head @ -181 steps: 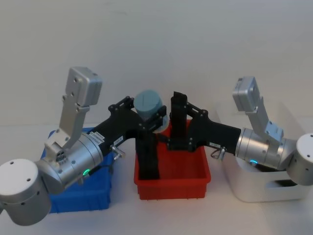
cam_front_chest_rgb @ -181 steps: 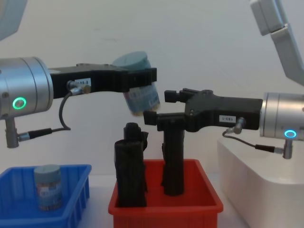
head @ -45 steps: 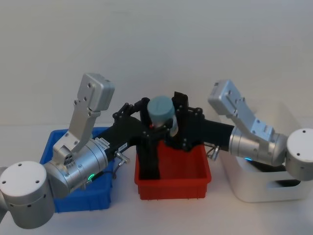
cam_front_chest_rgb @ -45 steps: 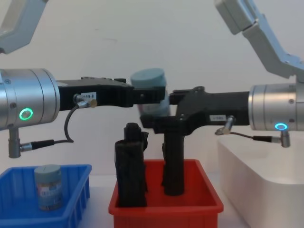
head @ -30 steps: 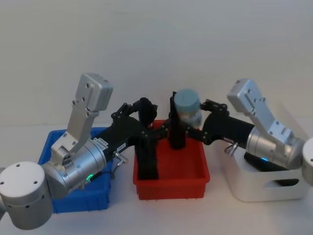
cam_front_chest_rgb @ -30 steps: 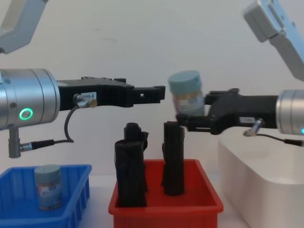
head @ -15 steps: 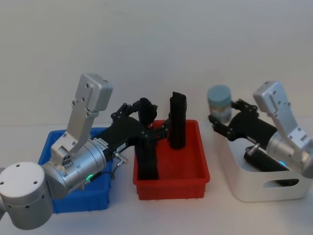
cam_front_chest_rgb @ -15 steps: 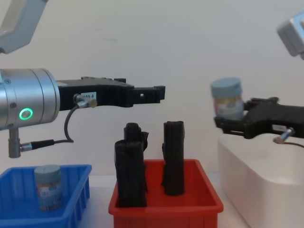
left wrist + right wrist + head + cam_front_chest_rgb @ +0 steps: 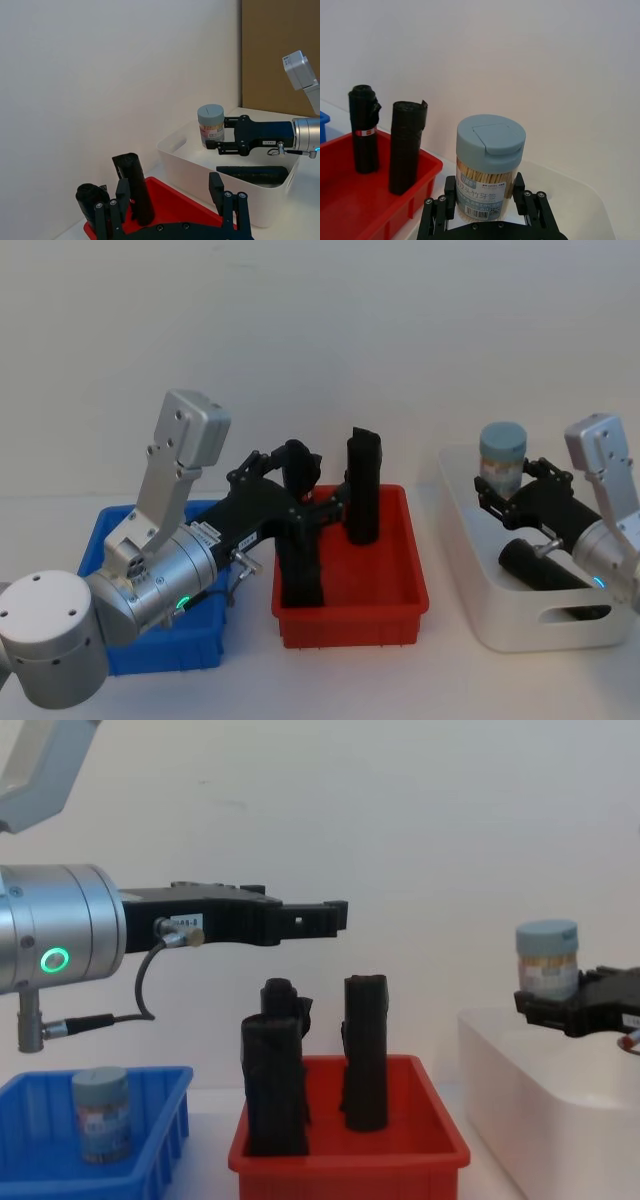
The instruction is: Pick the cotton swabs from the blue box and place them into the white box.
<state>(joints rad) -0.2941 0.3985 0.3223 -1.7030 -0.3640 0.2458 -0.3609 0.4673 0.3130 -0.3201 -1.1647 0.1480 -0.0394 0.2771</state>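
A clear, blue-lidded cotton-swab tub (image 9: 502, 460) is pinched by the right tool (image 9: 507, 492) above the white plastic box (image 9: 462, 570) — lowering and release are judged next; the left tool (image 9: 318, 917) is held spread.

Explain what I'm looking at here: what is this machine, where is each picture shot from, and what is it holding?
It's a robot with two arms. One picture looks down from its head, one looks across the table from its chest, and one comes from each wrist. On the table, from the robot's left: a blue box with one tub of cotton swabs in it, a red bin with two black rolls standing in it, and a white box with another black roll lying inside. The right gripper holds a second tub upright above the white box. The left gripper is open and empty, above the red bin.
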